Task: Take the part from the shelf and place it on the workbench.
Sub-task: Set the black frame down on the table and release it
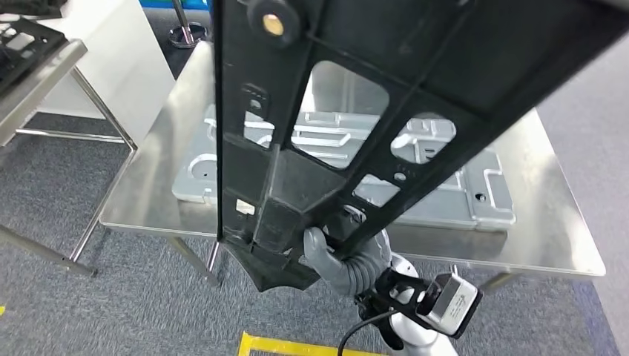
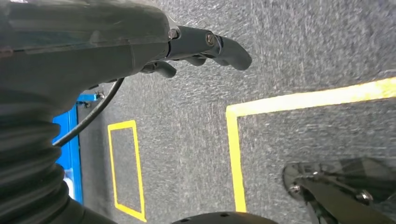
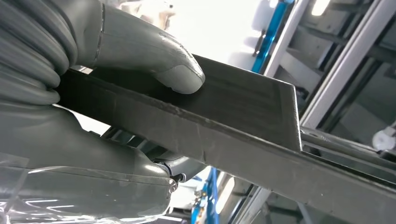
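Observation:
The part [image 1: 297, 148] is a long black plastic frame with cut-out windows. It is raised steeply close to my head camera, over the front of the steel workbench [image 1: 534, 245]. My right hand [image 1: 326, 256] grips its lower end from below. In the right wrist view the thumb [image 3: 173, 70] presses on the flat black edge of the part [image 3: 243, 102]. My left hand [image 2: 201, 46] hangs over the grey carpet, fingers loosely bent and holding nothing.
A silver stamped metal panel [image 1: 445, 200] lies across the middle of the workbench. A metal shelf [image 1: 37, 74] with more black parts [image 1: 18, 37] stands at the far left beside a white cabinet [image 1: 126, 52]. Yellow tape lines [image 1: 297, 347] mark the floor.

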`<action>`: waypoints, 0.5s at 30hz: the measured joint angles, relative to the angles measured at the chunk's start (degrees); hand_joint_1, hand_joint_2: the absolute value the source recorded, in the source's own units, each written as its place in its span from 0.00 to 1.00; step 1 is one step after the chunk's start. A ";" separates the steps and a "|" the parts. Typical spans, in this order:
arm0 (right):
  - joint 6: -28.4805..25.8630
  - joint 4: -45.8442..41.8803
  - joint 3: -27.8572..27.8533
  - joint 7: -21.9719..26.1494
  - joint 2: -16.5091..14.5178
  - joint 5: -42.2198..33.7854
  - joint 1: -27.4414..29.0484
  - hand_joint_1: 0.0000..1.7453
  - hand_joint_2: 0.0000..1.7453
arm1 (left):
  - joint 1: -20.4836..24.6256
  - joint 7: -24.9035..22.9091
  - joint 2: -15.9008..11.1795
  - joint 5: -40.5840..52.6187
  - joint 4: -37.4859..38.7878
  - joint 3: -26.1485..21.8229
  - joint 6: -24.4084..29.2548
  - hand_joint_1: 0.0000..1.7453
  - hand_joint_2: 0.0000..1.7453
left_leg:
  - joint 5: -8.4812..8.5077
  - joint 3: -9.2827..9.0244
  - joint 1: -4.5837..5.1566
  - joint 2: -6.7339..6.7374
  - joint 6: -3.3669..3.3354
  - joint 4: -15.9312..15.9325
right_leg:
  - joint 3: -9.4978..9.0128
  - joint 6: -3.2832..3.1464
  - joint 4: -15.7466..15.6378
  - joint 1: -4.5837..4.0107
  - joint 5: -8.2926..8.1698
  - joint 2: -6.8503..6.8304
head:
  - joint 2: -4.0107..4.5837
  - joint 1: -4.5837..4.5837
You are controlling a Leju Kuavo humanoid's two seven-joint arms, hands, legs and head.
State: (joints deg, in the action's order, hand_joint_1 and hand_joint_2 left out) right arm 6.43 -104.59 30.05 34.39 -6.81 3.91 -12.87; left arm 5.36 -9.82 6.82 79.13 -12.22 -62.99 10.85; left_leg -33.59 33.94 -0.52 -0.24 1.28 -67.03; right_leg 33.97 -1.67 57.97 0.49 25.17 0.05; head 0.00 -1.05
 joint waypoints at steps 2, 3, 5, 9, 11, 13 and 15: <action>-0.65 0.08 -0.01 -0.48 0.00 0.64 0.02 1.00 1.00 | -0.10 -0.14 -0.01 0.03 0.00 0.00 -0.08 0.00 1.00 | -1.36 4.23 -0.18 0.00 0.41 -6.35 | -0.48 -0.08 0.06 -0.01 0.54 0.00 | 0.00 0.01; -1.00 0.14 -0.02 -0.75 0.00 1.03 -0.01 1.00 1.00 | -0.15 -0.24 -0.02 0.03 0.00 0.00 -0.12 0.00 1.00 | -0.35 5.14 -0.23 0.01 0.54 -6.78 | -0.81 -0.03 0.11 0.01 0.84 0.06 | 0.00 0.02; -1.66 0.26 -0.03 -1.27 -0.03 1.82 -0.22 1.00 1.00 | -0.17 -0.41 -0.07 -0.01 0.00 0.00 -0.18 0.00 1.00 | 4.62 3.75 -0.35 0.03 0.62 -1.23 | -1.71 0.24 0.31 0.08 1.61 0.19 | 0.00 0.02; -3.56 0.45 -0.11 -1.48 -0.19 4.04 -1.19 1.00 1.00 | -0.06 -0.62 -0.09 -0.36 0.01 -0.02 -0.20 0.00 1.00 | 8.49 0.44 -0.08 -0.09 -0.25 7.92 | -2.09 1.35 0.90 -0.24 2.69 0.30 | -0.01 0.02; -4.90 0.36 -0.23 -0.81 -0.21 5.13 -1.29 1.00 1.00 | -0.08 -0.64 -0.08 -0.60 0.00 -0.05 -0.16 0.00 1.00 | 8.54 0.48 -0.11 -0.14 -0.94 8.15 | -1.99 1.87 0.93 -0.20 2.86 0.27 | -0.01 0.05; -6.34 -0.34 -0.59 0.58 -0.20 6.11 -1.20 1.00 1.00 | -0.14 -0.57 -0.05 -0.80 0.00 -0.10 -0.11 0.00 1.00 | 8.58 0.28 -0.29 -0.12 -1.65 8.46 | -1.18 2.45 2.90 -0.07 4.20 0.24 | -0.01 0.09; -7.79 -1.57 -1.14 1.80 -0.15 7.52 -1.18 1.00 1.00 | -0.13 -0.49 -0.01 -0.97 0.00 -0.19 -0.07 0.00 1.00 | 8.48 0.16 -0.33 -0.06 -2.17 8.59 | 2.14 2.91 9.40 0.05 7.42 0.21 | -0.01 0.15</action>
State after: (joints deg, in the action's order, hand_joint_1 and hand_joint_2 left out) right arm -1.37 -106.16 28.91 36.18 -6.96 11.43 -14.05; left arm 5.22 -10.32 6.81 78.16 -12.22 -63.18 10.79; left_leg -25.11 34.09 -0.85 -0.31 -0.90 -58.44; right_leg 36.11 1.24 67.36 0.54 32.59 0.26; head -0.01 -0.90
